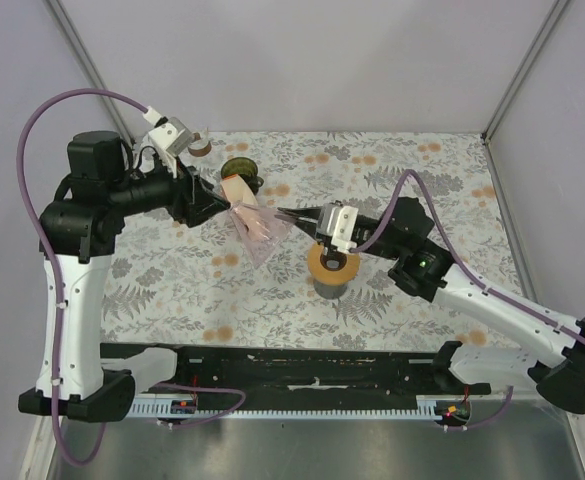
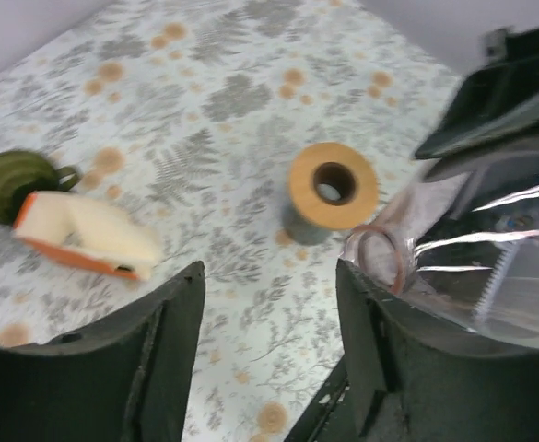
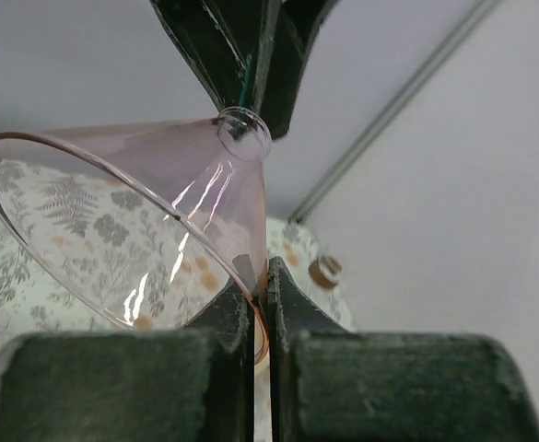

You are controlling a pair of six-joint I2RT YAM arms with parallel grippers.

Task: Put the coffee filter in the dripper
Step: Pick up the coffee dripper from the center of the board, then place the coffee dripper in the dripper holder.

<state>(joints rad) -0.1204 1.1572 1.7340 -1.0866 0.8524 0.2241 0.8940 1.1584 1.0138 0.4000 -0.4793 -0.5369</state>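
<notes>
The dripper, a clear pink cone, hangs on its side above the table's middle. My right gripper is shut on its rim. In the right wrist view the cone's narrow neck points at the left arm's dark fingers. My left gripper stands open with only tablecloth between its fingers, and the dripper lies just past its right finger. The coffee filter, a cream wedge with an orange edge, lies on the table behind the dripper, touched by neither gripper.
A dark green cup stands just behind the filter. A grey cylinder with a round wooden top stands below the right gripper. A small wooden ring sits at the far left edge. Pale walls enclose the floral table.
</notes>
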